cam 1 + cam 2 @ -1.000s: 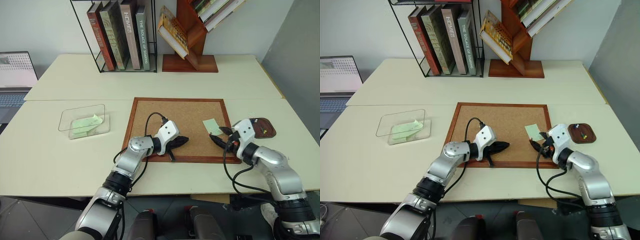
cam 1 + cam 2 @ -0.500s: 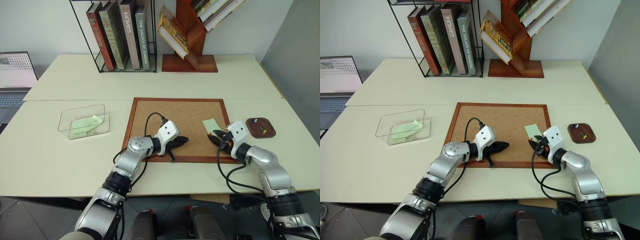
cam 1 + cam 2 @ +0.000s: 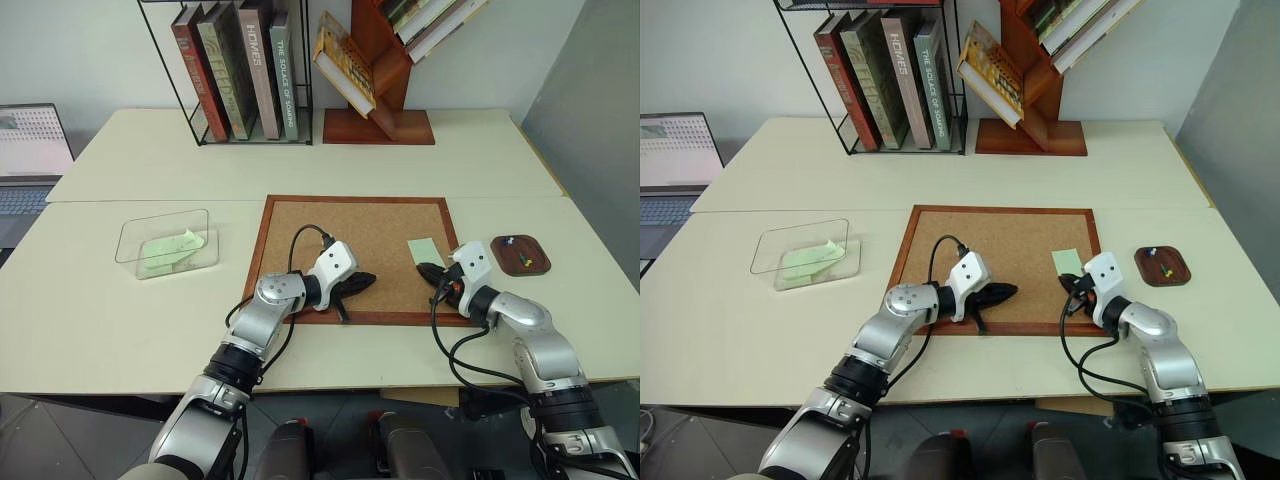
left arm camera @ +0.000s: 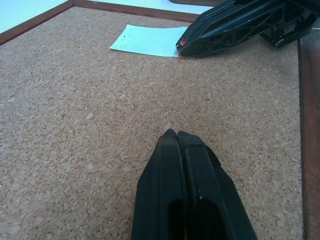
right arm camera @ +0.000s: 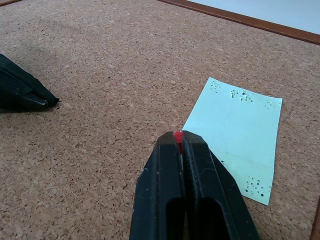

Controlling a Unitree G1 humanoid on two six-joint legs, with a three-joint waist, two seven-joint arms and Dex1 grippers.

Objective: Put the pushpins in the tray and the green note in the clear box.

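The right gripper [image 5: 178, 137] is seen closed over the corkboard [image 3: 330, 215], its two black fingers pressed together with the red head of a pushpin [image 5: 177, 135] pinched between their tips. Just ahead of those tips and slightly to their outer side lies the green note [image 5: 239, 135], flat on the cork and peppered with small pinholes near its corners; from the wrist view it cannot be told whether the fingers touch the paper or stand just beside its near edge. The left gripper [image 4: 176, 135] is also shut, its fingers closed on each other with nothing between them, resting low over the front part of the cork. Well ahead of its tips the same green note is seen, with the right gripper's dark fingers lying just beside it. In the head views the two grippers are pointed toward each other across the board, well apart. Beyond the right gripper, off the board on the table [image 3: 150, 160], sits the small dark wooden tray [image 3: 535, 262], in which a few tiny coloured dots are visible, too small to be told apart with certainty. Far off on the left gripper's outer side, also on the table, stands the clear box [image 3: 130, 240], in which yellower-green folded slips [image 3: 172, 248] are lying. Behind the board, a wire rack of books [image 3: 240, 70] and a slanted wooden bookstand [image 3: 380, 70] are placed.
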